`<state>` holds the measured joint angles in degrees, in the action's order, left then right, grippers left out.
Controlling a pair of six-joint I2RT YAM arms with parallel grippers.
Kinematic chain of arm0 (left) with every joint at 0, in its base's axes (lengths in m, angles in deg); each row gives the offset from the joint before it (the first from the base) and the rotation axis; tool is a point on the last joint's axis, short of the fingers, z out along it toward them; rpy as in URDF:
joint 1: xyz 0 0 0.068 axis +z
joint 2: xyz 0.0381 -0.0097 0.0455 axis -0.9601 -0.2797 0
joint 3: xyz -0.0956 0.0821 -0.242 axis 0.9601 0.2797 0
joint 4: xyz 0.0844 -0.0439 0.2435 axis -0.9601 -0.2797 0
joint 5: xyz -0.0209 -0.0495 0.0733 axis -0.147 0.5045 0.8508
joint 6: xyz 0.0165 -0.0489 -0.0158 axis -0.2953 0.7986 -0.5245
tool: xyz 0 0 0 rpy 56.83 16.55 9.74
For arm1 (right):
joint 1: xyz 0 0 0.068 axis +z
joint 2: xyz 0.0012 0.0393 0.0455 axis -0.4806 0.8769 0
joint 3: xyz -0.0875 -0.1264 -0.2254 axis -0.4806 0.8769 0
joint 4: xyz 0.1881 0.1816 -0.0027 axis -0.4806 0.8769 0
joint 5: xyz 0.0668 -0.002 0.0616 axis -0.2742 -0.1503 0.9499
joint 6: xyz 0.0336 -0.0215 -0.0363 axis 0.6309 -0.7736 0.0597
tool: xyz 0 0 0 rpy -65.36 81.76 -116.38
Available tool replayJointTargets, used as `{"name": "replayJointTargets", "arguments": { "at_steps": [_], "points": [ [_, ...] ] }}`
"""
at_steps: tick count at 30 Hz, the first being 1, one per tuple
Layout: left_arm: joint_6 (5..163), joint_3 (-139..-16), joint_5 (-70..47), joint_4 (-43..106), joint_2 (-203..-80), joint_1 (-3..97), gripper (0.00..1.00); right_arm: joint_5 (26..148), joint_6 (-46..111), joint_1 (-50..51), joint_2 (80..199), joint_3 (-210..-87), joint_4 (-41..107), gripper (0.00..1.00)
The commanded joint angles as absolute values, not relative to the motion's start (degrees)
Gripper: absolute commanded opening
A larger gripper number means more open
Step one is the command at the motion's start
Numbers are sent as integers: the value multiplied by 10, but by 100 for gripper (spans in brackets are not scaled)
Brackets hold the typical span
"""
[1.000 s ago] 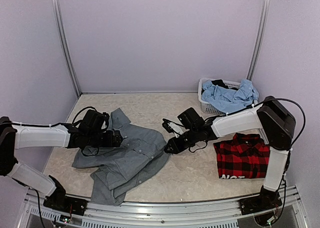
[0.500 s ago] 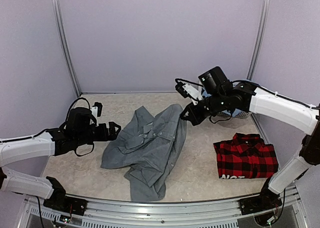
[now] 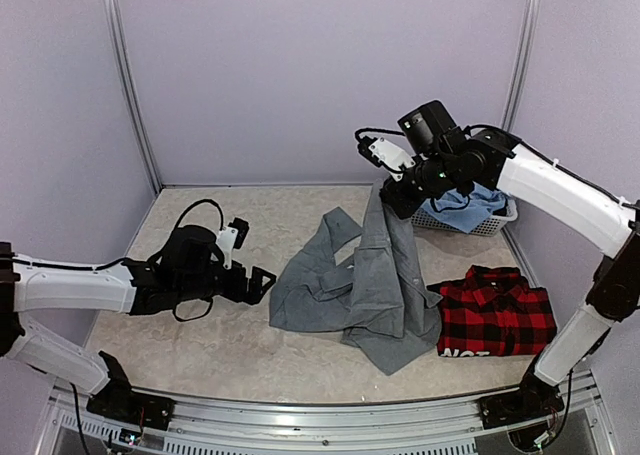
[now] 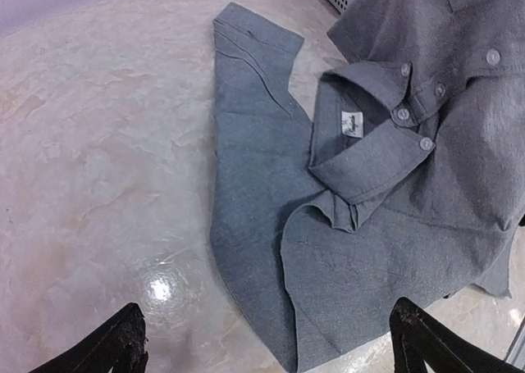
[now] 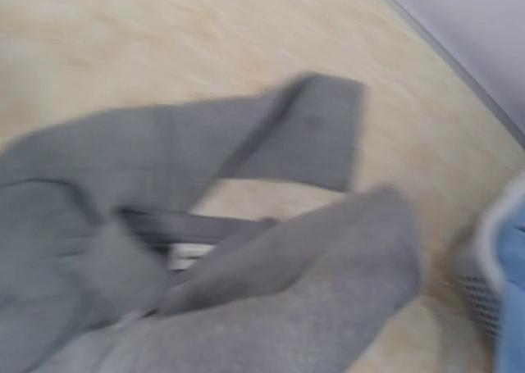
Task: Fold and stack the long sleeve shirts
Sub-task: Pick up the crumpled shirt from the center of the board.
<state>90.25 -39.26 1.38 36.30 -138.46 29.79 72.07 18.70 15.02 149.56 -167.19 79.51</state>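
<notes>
The grey button-up shirt point(image 3: 365, 280) hangs from my right gripper point(image 3: 392, 197), which is shut on its edge and holds it up at the table's middle right; its lower part trails on the table. The shirt's collar and buttons show in the left wrist view point(image 4: 385, 143), and the blurred right wrist view point(image 5: 271, 299) shows it too. My left gripper point(image 3: 258, 280) is open and empty, low over the table just left of the shirt. The red-and-black plaid shirt point(image 3: 495, 310) lies folded at the right front, the grey shirt's hem touching its left edge.
A white laundry basket point(image 3: 478, 222) holding a light blue garment point(image 3: 470, 200) stands at the back right, behind my right arm. The metal rail point(image 3: 330, 415) runs along the front edge. Purple walls close in the table.
My right gripper has lifted the grey shirt and dragged it rightward, toward the plaid shirt. My left gripper has stayed open and followed the shirt to the right.
</notes>
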Motion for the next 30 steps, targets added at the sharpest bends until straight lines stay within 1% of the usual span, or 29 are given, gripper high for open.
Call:
{"name": "replayJointTargets", "arguments": {
  "at_steps": [1,4,7,10,18,20,24,27,30],
  "points": [
    [833,-442,-31,391,-1464,268,98,631,192,110,1549,-1716,791,0],
    [809,-478,-31,396,-1536,256,98,623,205,88,1576,-1726,793,0],
    [799,-524,-31,394,-1609,258,95,631,210,74,1589,-1719,791,0],
    [775,-567,-64,392,-1671,258,92,639,210,66,1590,-1703,784,0],
    [729,-654,-121,367,-1768,262,90,661,213,44,1571,-1660,765,0],
    [728,-676,-135,356,-1790,268,85,666,214,42,1567,-1651,759,0],
    [727,-696,-161,336,-1817,270,72,665,215,35,1562,-1639,755,0],
    [727,-694,-175,340,-1820,270,60,675,217,26,1556,-1633,748,0],
    [727,-699,-159,338,-1829,267,49,687,217,20,1557,-1633,743,0]
  ]
}}
